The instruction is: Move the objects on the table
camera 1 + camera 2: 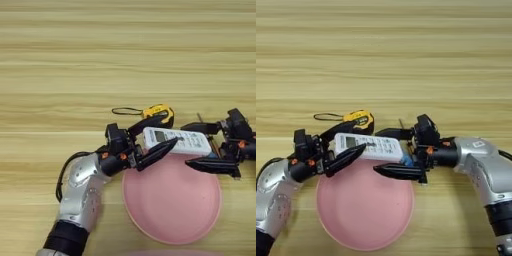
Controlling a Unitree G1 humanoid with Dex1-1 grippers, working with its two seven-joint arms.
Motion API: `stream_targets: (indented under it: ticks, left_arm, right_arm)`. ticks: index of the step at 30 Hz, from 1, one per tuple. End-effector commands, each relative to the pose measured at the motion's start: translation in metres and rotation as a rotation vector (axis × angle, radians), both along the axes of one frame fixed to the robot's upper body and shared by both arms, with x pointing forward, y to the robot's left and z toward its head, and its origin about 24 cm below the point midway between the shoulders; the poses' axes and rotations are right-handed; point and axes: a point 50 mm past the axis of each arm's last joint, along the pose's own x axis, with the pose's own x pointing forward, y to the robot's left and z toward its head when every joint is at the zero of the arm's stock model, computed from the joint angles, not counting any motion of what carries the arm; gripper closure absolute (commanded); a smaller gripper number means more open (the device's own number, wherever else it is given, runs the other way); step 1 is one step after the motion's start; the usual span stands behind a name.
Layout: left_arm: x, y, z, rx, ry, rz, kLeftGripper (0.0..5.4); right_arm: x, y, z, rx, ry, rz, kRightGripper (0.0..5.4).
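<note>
I am holding the white rectangular remote with a small screen and buttons point(176, 141) in my left gripper point(159, 134), with one black finger running along the far side of its screen end and the other crossing over its face from the near side, so the two fingers are clamped on that end of the remote. The remote is lying roughly level, tilted slightly down toward my right, and it is sitting over the far rim of the round pink plastic plate point(172, 200). I cannot tell whether it is touching the rim.

My right gripper point(390, 152) is reaching in from the right with its two black fingers spread apart, one along the far side of the remote's right end and one along the near side, just above the plate. Whether those fingers are pressing on the remote I cannot tell. Something small and blue is showing at the remote's right end, too small for me to make out.

The yellow-and-black tape measure with a black loop strap point(159, 113) is resting on the light wooden plank table point(125, 55) just behind the remote, its strap trailing off to my left. The plate is lying flat on the table close in front of me, between my two forearms.
</note>
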Motion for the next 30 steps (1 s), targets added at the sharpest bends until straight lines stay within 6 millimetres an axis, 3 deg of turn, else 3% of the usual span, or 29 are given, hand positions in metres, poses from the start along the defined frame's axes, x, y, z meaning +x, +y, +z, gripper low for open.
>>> stream_targets:
  ticks: [1,13,30]
  left_arm:
    - [-0.001,0.001,-0.003,0.052,0.007,-0.010,2.37]
    - [-0.011,0.010,-0.013,0.163,0.041,-0.049,2.42]
    - [-0.015,0.021,-0.020,0.225,0.071,-0.074,2.42]
  right_arm:
    - [-0.001,0.004,0.006,0.007,-0.022,0.021,0.00]
    - [-0.017,0.001,-0.005,-0.039,0.006,0.008,0.00]
    - [-0.042,0.007,-0.049,-0.183,0.094,-0.012,0.00]
